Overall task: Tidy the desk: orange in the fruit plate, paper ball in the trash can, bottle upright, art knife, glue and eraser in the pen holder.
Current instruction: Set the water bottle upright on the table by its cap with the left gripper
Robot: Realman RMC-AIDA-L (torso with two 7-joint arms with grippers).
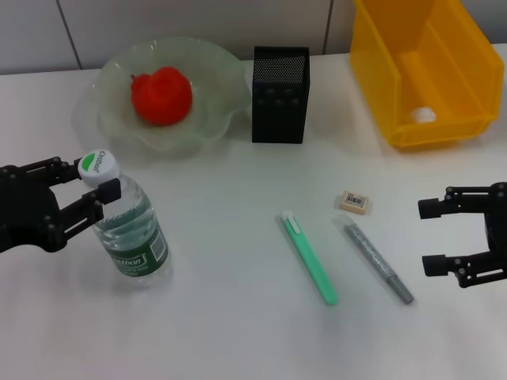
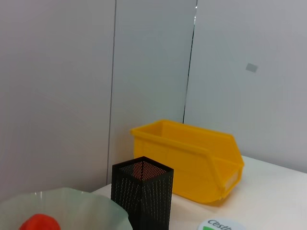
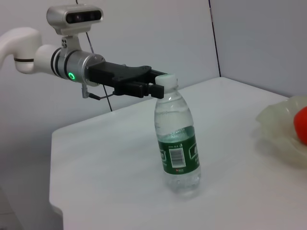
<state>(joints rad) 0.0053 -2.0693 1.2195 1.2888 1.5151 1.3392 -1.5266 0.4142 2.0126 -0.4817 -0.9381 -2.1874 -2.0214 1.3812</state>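
- bottle (image 1: 131, 233) upright well back from front edge, left of pens; left gripper (image 1: 93, 195) jaws around its neck under cap.
- Judgement: release straight outward, don't tip it.
- right gripper (image 1: 434, 236) jaws wide, empty; eraser (image 1: 354, 201) next, pinch short sides.

Black skeletal left pincer (image 1: 93, 185), silver wrist with green light ring, white arm, matching black right pincer (image 1: 429, 236)

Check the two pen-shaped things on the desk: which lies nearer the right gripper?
The grey one, lying beside the mint-green one on the side toward the right gripper; the eraser sits just beyond them.
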